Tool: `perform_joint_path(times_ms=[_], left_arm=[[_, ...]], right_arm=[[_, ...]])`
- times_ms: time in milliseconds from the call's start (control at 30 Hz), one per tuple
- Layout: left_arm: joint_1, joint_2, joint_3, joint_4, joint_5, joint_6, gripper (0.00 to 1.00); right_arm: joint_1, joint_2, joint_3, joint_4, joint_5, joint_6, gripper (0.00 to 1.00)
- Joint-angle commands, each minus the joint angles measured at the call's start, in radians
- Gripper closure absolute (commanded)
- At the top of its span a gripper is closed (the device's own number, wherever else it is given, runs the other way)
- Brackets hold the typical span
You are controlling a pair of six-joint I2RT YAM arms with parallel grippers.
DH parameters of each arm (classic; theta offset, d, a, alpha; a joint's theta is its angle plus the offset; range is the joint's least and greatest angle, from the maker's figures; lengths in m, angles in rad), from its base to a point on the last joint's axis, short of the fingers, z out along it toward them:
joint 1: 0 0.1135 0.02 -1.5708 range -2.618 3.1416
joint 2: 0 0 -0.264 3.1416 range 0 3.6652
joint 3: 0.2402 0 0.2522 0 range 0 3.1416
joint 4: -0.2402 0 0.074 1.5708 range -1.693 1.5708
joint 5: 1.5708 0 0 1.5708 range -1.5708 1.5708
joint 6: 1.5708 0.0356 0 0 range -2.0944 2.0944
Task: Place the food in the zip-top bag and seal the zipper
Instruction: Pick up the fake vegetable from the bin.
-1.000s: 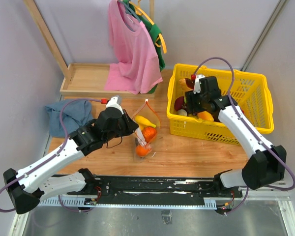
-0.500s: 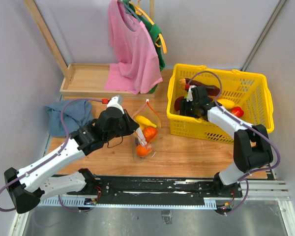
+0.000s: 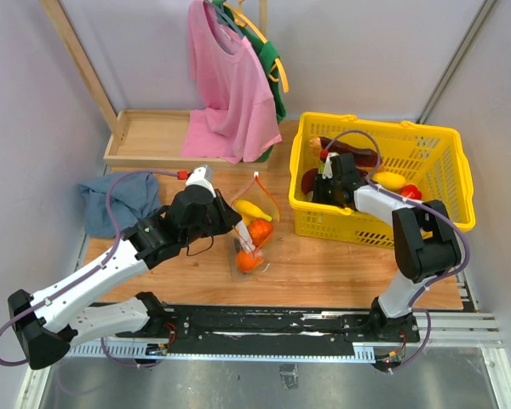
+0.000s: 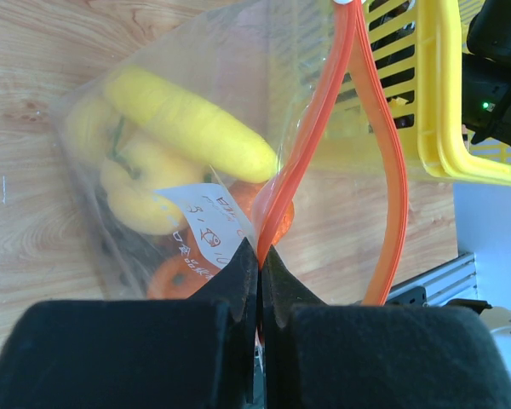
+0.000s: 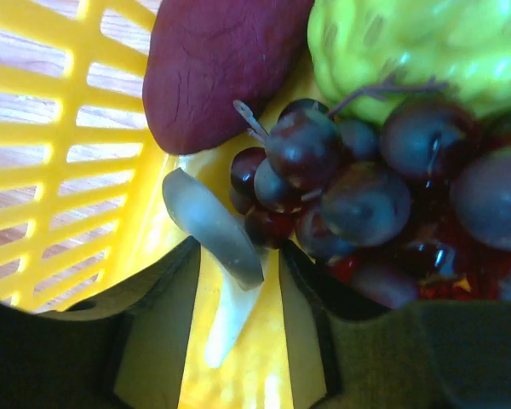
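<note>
Bag [image 3: 254,226] lay mid-table on the wood, between the left gripper [image 4: 258,256] and the basket [image 3: 383,232], with yellow and orange food inside. Zipper [image 4: 398,183] stood parted, its two red strips bowing away from each other, mouth facing up. Left arm ran diagonally from its near-left base to the bag's left side; its jaws were pinched tight on one red strip, just above the white label [image 4: 206,223]. Right arm rose from its near-right base, folded back leftward over the basket's front wall, wrist tipped down into the basket's left end. Right gripper [image 5: 238,285] sat spread, a whitish piece between its fingers, tips just short of the grapes [image 5: 358,192] and near a dark red piece [image 5: 213,68]. Bag's right edge lay near the basket's left wall, apart from it. Bare wood showed in front of the bag toward the rail [image 3: 264,319]; blue cloth [image 3: 119,200] lay well to the left.
</note>
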Motion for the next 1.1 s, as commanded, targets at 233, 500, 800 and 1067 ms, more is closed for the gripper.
perform_joint_path(times_ms=[233, 500, 800, 1067], left_arm=[[0.004, 0.003, -0.011, 0.027, -0.003, 0.009, 1.00], [0.004, -0.005, -0.013, 0.026, -0.013, 0.006, 1.00], [0.004, -0.006, -0.010, 0.025, -0.019, 0.005, 1.00], [0.004, 0.001, -0.011, 0.032, -0.015, 0.006, 1.00]], right_arm=[[-0.019, -0.003, -0.029, 0.060, -0.073, -0.038, 0.96], [-0.019, -0.124, -0.001, -0.031, -0.014, -0.041, 0.99], [-0.005, -0.253, 0.124, -0.257, 0.124, 0.010, 0.99], [0.108, -0.349, 0.338, -0.530, 0.295, 0.016, 0.99]])
